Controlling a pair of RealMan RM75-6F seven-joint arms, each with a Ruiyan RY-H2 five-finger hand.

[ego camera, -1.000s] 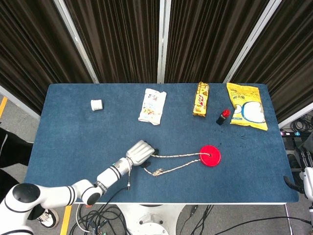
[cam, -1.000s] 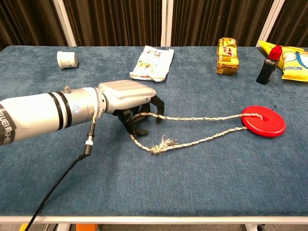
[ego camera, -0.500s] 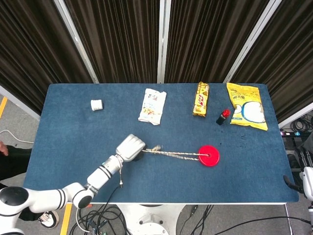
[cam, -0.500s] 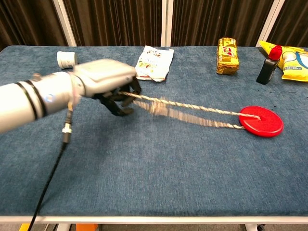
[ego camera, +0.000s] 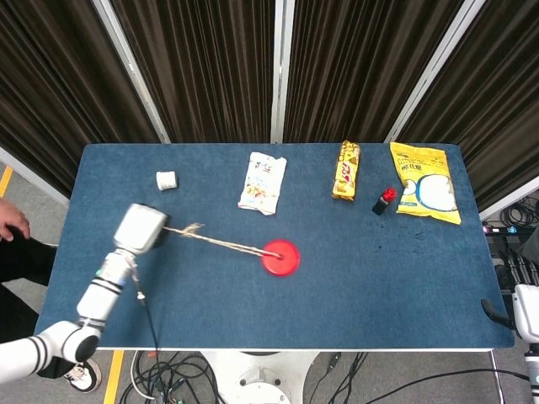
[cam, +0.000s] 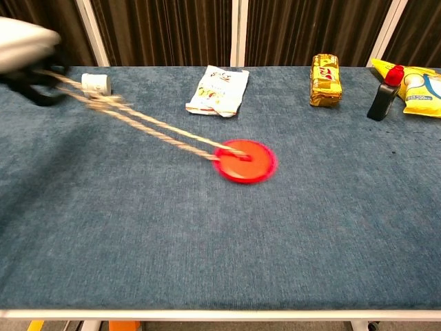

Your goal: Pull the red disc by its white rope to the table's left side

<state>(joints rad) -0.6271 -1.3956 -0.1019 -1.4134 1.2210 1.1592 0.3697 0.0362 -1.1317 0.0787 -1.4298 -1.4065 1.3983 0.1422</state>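
Observation:
The red disc [ego camera: 280,257] lies near the middle of the blue table [ego camera: 396,278]; in the chest view the red disc [cam: 245,161] looks blurred. Its white rope [ego camera: 219,242] runs taut from the disc up and left to my left hand [ego camera: 141,228], which grips the rope's end above the table's left part. In the chest view the white rope [cam: 145,126] leads to my left hand [cam: 26,58] at the frame's top left corner, blurred and partly cut off. My right hand shows partly at the head view's right edge.
Along the far edge lie a white roll [ego camera: 167,180], a white snack packet [ego camera: 263,182], a yellow bar pack [ego camera: 346,169], a small dark bottle with a red cap [ego camera: 384,201] and a yellow bag [ego camera: 425,193]. A person's hand [ego camera: 12,220] shows off the table's left.
My left hand has swung left and lifted with the rope. The rope has gone taut and the red disc has slid left, from the table's right part to near its middle.

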